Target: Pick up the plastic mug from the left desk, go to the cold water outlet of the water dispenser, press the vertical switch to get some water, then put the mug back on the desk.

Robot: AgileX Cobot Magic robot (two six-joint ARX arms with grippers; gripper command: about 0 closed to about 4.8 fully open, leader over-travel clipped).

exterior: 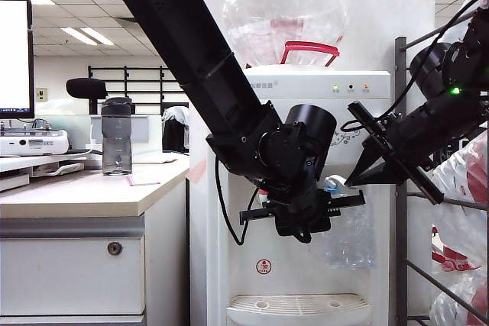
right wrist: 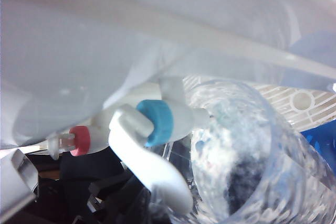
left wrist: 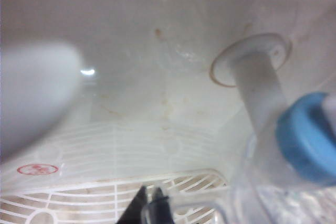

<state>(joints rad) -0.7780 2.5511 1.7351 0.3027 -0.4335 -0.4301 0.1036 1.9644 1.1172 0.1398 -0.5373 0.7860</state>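
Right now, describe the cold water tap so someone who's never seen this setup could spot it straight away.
Find the tall white water dispenser with the big clear bottle on top. Two small white taps stick out of its front, above the slotted drip tray. The cold water outlet is the one with the light blue collar, directly over the clear plastic mug; its neighbour has a red collar.

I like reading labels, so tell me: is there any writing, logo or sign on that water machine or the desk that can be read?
Nothing can be read.
Small grey print on the water dispenser: too small.
Round red sign above the drip tray: too small.
In the left wrist view that sign is blurred.
Left desk: no writing visible.
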